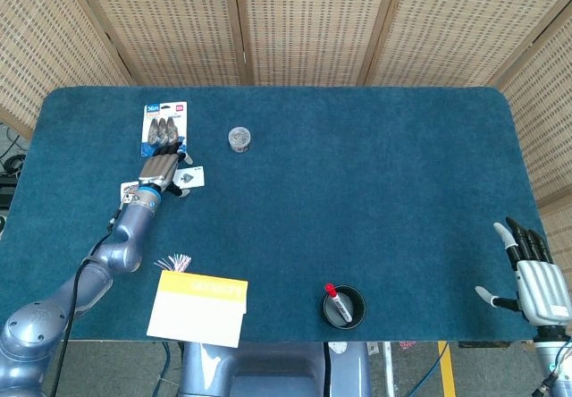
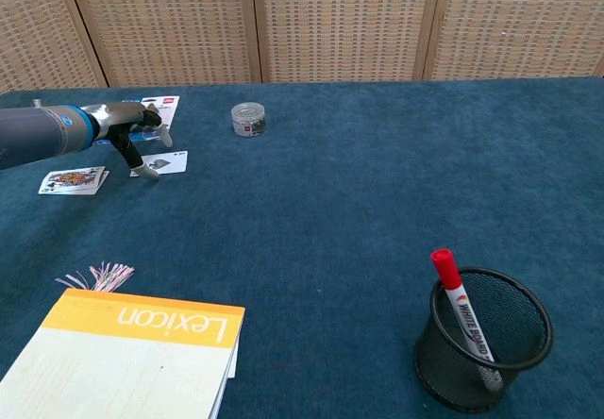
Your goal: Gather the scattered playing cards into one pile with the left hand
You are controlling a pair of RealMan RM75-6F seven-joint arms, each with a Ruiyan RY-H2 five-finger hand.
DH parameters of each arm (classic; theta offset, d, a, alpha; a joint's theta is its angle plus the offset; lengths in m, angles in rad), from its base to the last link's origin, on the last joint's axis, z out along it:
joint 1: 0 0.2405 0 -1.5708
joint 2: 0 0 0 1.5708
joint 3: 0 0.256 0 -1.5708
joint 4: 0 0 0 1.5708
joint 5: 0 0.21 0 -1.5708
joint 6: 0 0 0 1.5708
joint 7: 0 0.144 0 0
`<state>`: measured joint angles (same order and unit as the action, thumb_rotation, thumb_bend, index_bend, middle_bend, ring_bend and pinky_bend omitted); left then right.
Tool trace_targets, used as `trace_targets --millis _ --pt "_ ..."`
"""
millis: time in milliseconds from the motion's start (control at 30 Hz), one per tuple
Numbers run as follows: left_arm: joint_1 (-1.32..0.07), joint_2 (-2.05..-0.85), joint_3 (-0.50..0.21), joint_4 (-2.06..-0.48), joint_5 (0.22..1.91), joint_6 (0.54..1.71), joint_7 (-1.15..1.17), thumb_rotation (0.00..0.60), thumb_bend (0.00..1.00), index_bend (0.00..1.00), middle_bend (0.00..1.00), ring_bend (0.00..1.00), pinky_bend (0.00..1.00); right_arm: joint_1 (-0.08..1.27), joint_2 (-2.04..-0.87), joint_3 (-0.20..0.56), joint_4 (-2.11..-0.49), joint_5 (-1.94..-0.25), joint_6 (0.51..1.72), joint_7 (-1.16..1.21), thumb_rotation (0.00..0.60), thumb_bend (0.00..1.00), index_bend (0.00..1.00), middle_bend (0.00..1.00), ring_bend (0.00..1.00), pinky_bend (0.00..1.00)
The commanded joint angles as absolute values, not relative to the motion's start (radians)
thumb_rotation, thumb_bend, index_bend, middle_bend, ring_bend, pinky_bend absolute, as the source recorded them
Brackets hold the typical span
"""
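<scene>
A single ace of spades card (image 1: 189, 177) (image 2: 162, 163) lies face up on the blue table. A small pile of cards (image 2: 73, 181) (image 1: 129, 188) lies to its left, partly hidden by my forearm in the head view. My left hand (image 1: 162, 168) (image 2: 137, 128) hovers over the single card's left edge, fingers spread and holding nothing, with its thumb tip down beside the card's corner. My right hand (image 1: 536, 281) is held open over the table's near right corner, seen only in the head view.
A blister pack (image 1: 166, 123) (image 2: 158, 109) lies just behind the left hand. Further right stands a small round tin (image 1: 239, 138) (image 2: 248, 119). A Lexicon notebook (image 1: 198, 308) (image 2: 123, 358) with a tassel (image 2: 94, 276) sits at the near left, and a mesh cup (image 1: 343, 306) (image 2: 481, 348) holds a marker.
</scene>
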<state>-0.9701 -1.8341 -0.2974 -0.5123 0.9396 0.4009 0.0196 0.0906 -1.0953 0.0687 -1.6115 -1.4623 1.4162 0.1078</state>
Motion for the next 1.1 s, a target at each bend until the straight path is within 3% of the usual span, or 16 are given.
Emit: trace_targets --millis 33,433,767,1100 --pt "-0.976 -1.842 -0.301 -0.494 0.928 0.389 0.03 0.6 0.25 0.28 0.0 0.0 0.0 0.091 -1.095 0.069 -1.612 -1.462 1.415 0.109 0.6 0.16 0.0 0.0 0.0 0.0" --pt "-0.984 -1.872 -0.305 -0.451 0.924 0.368 0.039 0.6 0.25 0.3 0.0 0.0 0.0 0.092 -1.092 0.068 -1.614 -1.46 1.412 0.114 0.6 0.16 0.0 0.0 0.0 0.0" --pt "-0.972 -1.873 -0.312 -0.463 0.947 0.39 0.01 0.6 0.26 0.53 0.0 0.0 0.0 0.093 -1.091 0.067 -1.615 -1.462 1.411 0.117 0.6 0.16 0.0 0.0 0.0 0.0" --pt "-0.968 -1.877 -0.312 -0.466 0.975 0.413 -0.005 0.6 0.27 0.56 0.0 0.0 0.0 0.094 -1.09 0.067 -1.616 -1.46 1.41 0.116 0.6 0.16 0.0 0.0 0.0 0.0"
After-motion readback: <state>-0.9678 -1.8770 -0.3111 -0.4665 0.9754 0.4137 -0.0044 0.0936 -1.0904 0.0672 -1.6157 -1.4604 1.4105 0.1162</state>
